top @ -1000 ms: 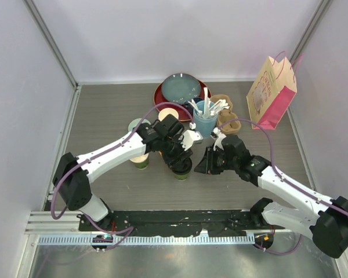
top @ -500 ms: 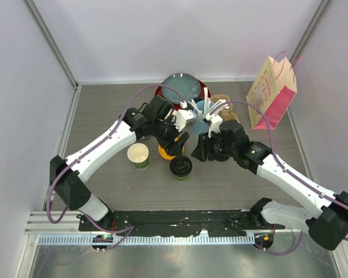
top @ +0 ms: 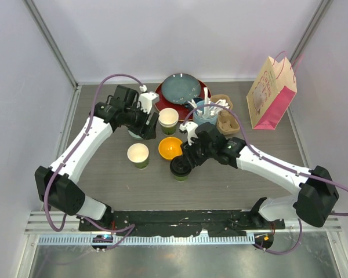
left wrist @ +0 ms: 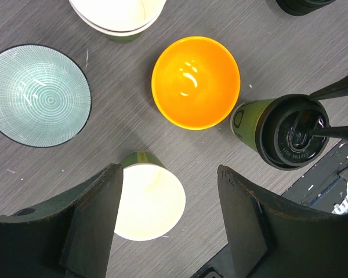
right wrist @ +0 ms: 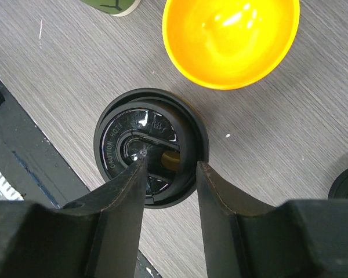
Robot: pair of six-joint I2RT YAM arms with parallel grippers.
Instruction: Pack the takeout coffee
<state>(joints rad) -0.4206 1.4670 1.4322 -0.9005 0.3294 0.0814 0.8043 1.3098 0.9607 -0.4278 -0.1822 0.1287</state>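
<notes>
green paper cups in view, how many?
3: a lidded cup at the right tool, an open cup left of the orange bowl, a third cup behind the bowl; it looks nested, so more may be hidden.

Left gripper (left wrist: 169,174) points down with jaws spread wide; right gripper (right wrist: 171,163) likewise, jaws half parted.

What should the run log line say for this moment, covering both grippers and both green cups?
left gripper: open, raised clear of unlidded cup | right gripper: open, over lidded cup | neither cup held
</notes>
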